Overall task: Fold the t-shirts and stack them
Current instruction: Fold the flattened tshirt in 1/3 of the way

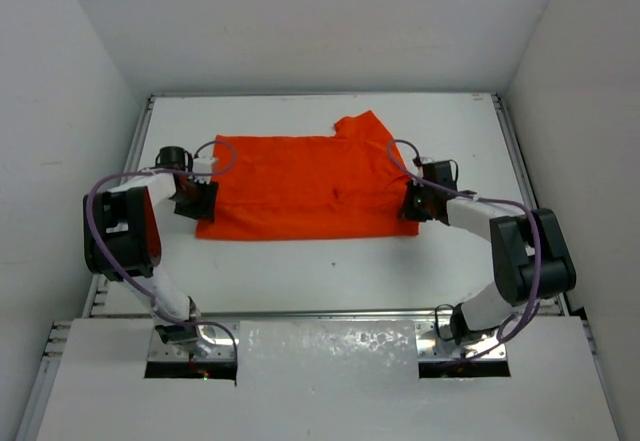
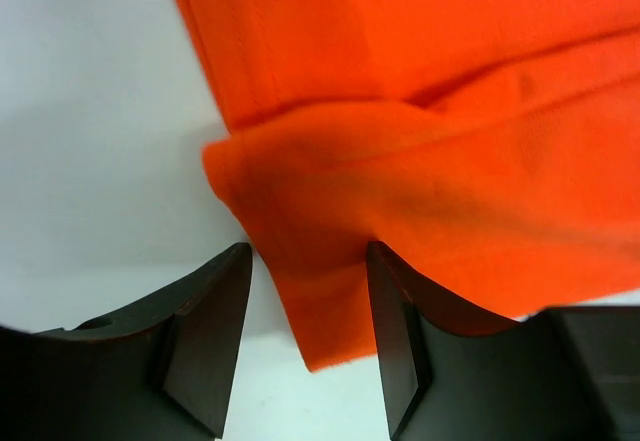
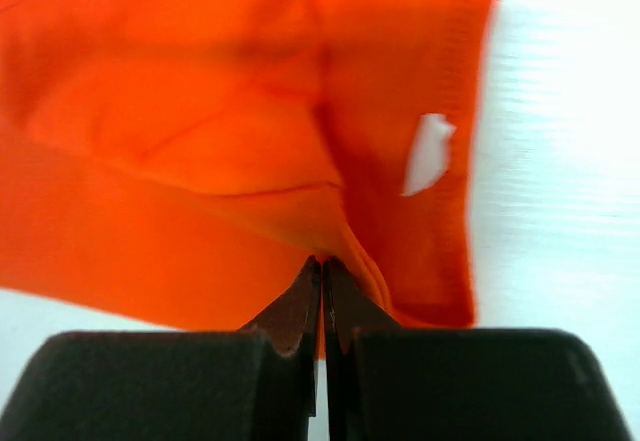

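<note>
One orange-red t-shirt (image 1: 300, 186) lies spread and partly folded on the white table (image 1: 320, 271), with a sleeve sticking out at its far right. At the shirt's left edge, my left gripper (image 1: 196, 199) is open. In the left wrist view the shirt's near-left corner (image 2: 330, 301) lies between the spread jaws of that gripper (image 2: 308, 253). My right gripper (image 1: 412, 204) sits at the shirt's right edge. In the right wrist view this gripper (image 3: 322, 263) is shut, pinching a fold of the t-shirt (image 3: 200, 161) at its tips. A small white label (image 3: 428, 151) shows on the cloth.
White walls enclose the table on the left, back and right. Metal rails (image 1: 135, 156) (image 1: 515, 156) run along both side edges. A white cover plate (image 1: 330, 346) lies between the two arm bases at the near edge.
</note>
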`<state>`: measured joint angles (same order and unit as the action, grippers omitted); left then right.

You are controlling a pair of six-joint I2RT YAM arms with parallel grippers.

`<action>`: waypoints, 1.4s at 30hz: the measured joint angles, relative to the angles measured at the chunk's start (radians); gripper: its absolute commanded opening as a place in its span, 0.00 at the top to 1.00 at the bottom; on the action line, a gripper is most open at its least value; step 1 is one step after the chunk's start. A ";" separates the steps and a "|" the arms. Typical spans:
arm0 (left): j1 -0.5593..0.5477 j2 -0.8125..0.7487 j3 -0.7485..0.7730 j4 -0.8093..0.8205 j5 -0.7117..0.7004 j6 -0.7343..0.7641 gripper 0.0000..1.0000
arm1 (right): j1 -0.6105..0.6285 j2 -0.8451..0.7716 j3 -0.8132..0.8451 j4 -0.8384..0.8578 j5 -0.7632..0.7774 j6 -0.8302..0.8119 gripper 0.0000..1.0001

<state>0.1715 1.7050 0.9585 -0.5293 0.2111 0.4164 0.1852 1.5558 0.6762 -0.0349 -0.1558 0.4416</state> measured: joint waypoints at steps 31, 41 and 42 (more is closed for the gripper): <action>0.027 -0.149 0.165 -0.098 0.100 -0.003 0.39 | -0.116 -0.139 0.173 -0.371 0.082 -0.102 0.33; 0.027 0.020 0.067 -0.103 0.047 -0.003 0.39 | -0.145 0.056 0.147 -0.344 0.046 -0.057 0.52; 0.027 0.034 0.067 -0.095 0.048 -0.006 0.39 | -0.147 0.087 0.147 -0.330 0.038 -0.051 0.58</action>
<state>0.1982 1.7386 1.0252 -0.6243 0.2592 0.4107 0.0380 1.6428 0.8234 -0.3649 -0.1177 0.3908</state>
